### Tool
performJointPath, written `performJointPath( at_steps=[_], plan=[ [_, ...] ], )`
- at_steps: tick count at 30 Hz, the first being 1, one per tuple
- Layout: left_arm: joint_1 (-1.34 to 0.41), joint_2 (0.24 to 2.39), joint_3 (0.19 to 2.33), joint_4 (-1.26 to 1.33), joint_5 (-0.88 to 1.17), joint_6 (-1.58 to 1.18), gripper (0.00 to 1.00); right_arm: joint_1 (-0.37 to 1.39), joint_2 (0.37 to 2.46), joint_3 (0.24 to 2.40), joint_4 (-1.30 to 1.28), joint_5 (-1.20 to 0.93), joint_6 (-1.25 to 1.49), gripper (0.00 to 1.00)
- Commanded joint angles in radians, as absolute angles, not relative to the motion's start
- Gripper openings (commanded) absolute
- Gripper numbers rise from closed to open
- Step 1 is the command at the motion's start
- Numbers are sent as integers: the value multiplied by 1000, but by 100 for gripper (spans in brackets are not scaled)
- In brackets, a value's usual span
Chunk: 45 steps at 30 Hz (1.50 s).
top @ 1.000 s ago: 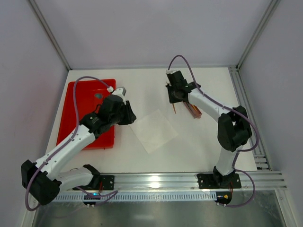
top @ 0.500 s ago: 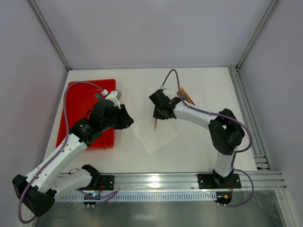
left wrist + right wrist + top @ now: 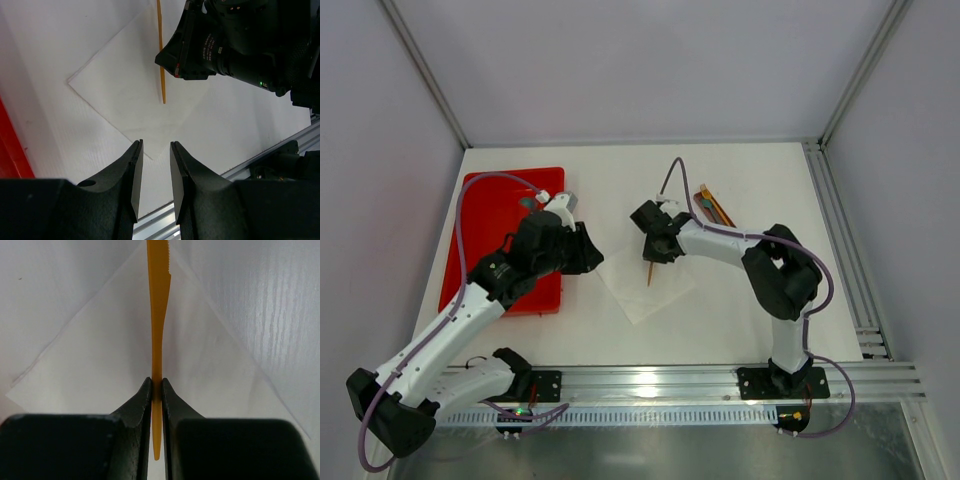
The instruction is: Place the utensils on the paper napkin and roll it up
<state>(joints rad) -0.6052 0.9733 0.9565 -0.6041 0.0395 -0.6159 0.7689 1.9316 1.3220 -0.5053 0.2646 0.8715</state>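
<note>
Now: knife [image 3: 159, 340] pinched edge-on in right claw [image 3: 156, 390], over napkin [image 3: 632, 290] at centre of overhead frame; contact unclear. To be lowered flat along diagonal, released gently. Left claw [image 3: 152, 165] part-spread, empty, beside napkin corner.

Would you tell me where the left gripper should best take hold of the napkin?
Probably its left corner, nearest the left gripper, coming in low from the left. The napkin lies flat, so only a corner offers a pinch, and the right gripper holds a utensil over the middle.
</note>
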Motion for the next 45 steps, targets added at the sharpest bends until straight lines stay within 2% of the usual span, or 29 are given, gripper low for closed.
performJointPath(
  at_steps=[1, 14, 19, 22, 33, 38, 42, 45],
  plan=[
    [-598, 965, 945, -589, 55, -607, 33, 784, 1924, 1342, -497, 296, 882, 6],
    [-598, 950, 927, -594, 48, -620, 33, 801, 1954, 1364, -528, 298, 902, 10],
    [-598, 950, 930, -592, 46, -620, 33, 804, 1970, 1381, -552, 304, 907, 16],
    [-597, 950, 925, -591, 51, -626, 33, 802, 1962, 1376, -557, 307, 905, 20],
    [-598, 946, 908, -568, 78, -641, 33, 784, 1856, 1443, -618, 295, 787, 24],
    [-597, 945, 897, -560, 101, -638, 33, 678, 1724, 1414, -566, 188, 528, 28],
    [-598, 943, 888, -546, 138, -644, 33, 496, 1651, 1367, -505, 13, 319, 29],
    [-598, 946, 884, -531, 189, -641, 33, 367, 1660, 1411, -547, -20, 216, 28]
  ],
)
